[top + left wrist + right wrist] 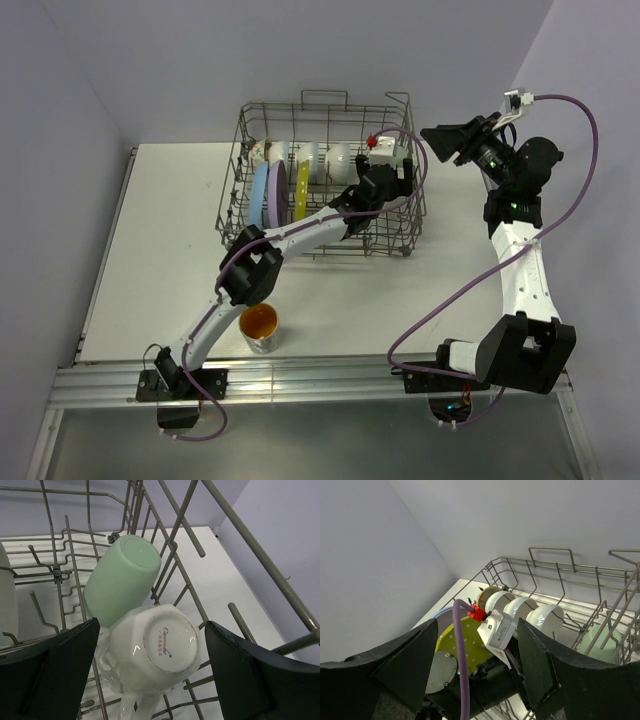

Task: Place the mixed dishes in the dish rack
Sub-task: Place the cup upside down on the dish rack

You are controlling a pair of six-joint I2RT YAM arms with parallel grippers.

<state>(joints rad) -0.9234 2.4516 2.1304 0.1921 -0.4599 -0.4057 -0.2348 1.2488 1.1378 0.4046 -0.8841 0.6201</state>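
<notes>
Mug [160, 650], white, upturned, between wide-spread fingers of left claw [152, 627]; pale green cup [122, 580] just beyond, both inside dish rack [172, 545]. Right claw [477, 625] likewise spread, holding nothing.

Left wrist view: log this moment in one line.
left gripper: open, astride upturned mug | mug: in rack, beside green cup | right gripper: open, empty | orange cup: on table

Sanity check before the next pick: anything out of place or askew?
The orange-inside cup stands on the table, outside the dish rack, near the front edge. Inside the rack, the pale green cup lies tilted, base up, apparently against the white mug. No spill or damage visible.
</notes>
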